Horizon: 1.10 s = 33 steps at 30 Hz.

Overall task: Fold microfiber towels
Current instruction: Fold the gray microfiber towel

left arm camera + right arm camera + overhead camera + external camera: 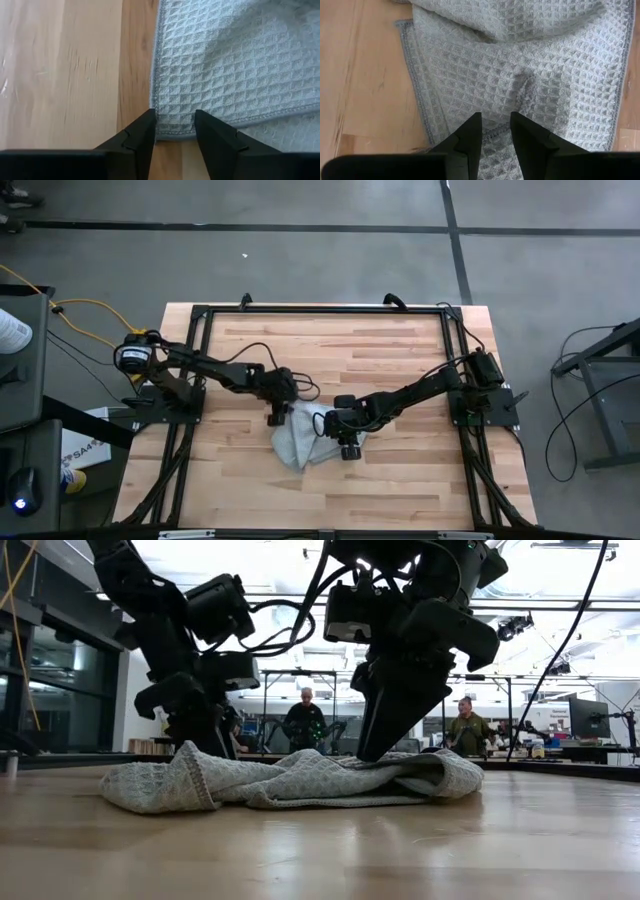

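Observation:
The light grey-blue waffle-textured towel (300,438) lies crumpled and partly doubled over on the wooden table (400,490), near its middle. My left gripper (276,418) stands at the towel's left end, fingers pointing down, closing on a corner. My right gripper (343,435) stands at the towel's right end, also pointing down, part open over the cloth. In the low view the towel (300,780) rests on the table along its whole length, with the left gripper (200,745) and right gripper (375,750) coming down onto it. My left gripper (175,117) is closing on the towel's hemmed corner (174,131) between its two fingers, from above, pointing down. The cloth past the corner lies spread on the table, slack. My right gripper (495,120) holds its two fingers apart over a hemmed edge (495,131) of the towel's upper layer. A small pucker (522,87) stands in the cloth just beyond the fingers. The towel lies on the table, slack, with another layer beneath.
A black frame (320,310) runs along the table's edges, and both arm bases stand at its left and right sides. Bare wood lies toward the near edge (330,500). Two people (305,720) (468,728) show in the room beyond the table.

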Available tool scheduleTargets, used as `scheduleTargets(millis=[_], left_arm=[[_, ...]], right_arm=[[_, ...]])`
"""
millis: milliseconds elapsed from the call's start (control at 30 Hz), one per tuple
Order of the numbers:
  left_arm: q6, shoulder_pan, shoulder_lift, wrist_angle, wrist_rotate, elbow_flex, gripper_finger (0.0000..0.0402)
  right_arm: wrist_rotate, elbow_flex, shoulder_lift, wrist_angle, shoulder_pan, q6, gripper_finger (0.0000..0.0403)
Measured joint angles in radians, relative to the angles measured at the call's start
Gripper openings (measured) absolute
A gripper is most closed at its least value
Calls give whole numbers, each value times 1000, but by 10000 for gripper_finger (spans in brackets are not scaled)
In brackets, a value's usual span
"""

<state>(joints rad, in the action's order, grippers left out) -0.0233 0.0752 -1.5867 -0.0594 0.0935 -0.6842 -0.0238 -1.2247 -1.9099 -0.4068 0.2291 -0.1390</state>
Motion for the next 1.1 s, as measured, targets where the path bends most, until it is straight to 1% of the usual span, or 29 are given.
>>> scheduleTargets(millis=[100, 400, 500, 633, 933, 1100], left_arm=[[1, 6, 0, -9, 28, 0, 109], [10, 4, -1, -17, 36, 1, 15], [28, 3, -1, -16, 37, 2, 4], [12, 3, -2, -15, 38, 2, 24], [5, 2, -2, -15, 51, 2, 101], [-10, 2, -2, -16, 52, 2, 125]], right_arm=[[0, 0, 0, 0, 0, 0, 97], [1, 0, 0, 0, 0, -15, 97], [3, 0, 0, 0, 0, -23, 97], [4, 0, 0, 0, 0, -23, 97], [5, 0, 0, 0, 0, -23, 97], [5, 0, 0, 0, 0, -23, 97]])
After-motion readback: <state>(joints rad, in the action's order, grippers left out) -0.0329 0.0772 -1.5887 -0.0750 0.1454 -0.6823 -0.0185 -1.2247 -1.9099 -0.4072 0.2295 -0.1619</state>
